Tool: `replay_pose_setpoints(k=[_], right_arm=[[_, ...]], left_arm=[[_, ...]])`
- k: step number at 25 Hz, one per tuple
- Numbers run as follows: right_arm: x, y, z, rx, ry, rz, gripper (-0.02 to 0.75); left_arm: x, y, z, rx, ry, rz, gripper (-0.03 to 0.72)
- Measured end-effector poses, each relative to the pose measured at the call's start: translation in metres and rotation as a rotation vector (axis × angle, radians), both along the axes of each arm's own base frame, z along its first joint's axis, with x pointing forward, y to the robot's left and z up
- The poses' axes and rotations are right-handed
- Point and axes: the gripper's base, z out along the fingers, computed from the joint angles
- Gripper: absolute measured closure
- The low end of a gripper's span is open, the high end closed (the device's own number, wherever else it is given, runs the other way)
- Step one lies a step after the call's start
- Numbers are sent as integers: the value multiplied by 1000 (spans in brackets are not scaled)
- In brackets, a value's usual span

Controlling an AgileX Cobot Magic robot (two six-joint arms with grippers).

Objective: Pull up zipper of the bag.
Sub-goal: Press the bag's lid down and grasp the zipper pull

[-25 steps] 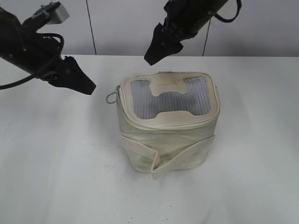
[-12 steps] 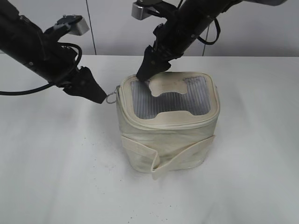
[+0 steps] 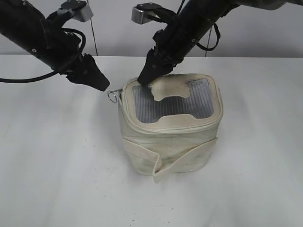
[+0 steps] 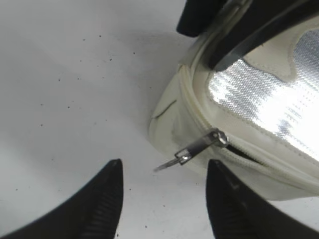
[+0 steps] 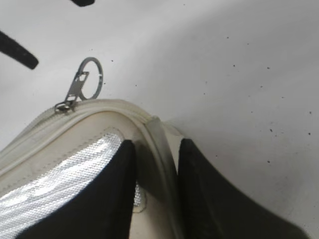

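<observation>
Left gripper [image 4: 162, 199] gaped wide, empty, just short of zipper [image 4: 199, 147] ring at lid corner. Right gripper [image 5: 154, 189] nearly closed, fingers [image 5: 107, 199] straddling rim of bag [image 3: 168, 142] on white table [image 3: 57, 165].

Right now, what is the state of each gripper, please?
Left gripper: open, holding nothing, the ring pull just ahead of it.
Right gripper: jaws on the bag lid edge; grip cannot be told.
</observation>
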Motion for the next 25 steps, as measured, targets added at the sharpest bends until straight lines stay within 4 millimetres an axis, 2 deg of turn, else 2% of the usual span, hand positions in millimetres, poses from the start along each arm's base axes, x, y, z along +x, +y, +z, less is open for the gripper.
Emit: replay_pose_setpoints(k=[5, 14, 22, 25], right_arm=[[-4, -1, 1, -10, 35, 31, 695], [-2, 1, 5, -13, 34, 53, 699], [-2, 1, 5, -14, 34, 55, 699], [-2, 1, 5, -14, 34, 55, 699]], left_arm=[[1, 1, -2, 43, -62, -91, 274], [2, 1, -3, 120, -194, -235, 270], [-9, -38, -6, 328, -419, -451, 270], [-13, -47, -6, 369, -463, -507, 270]])
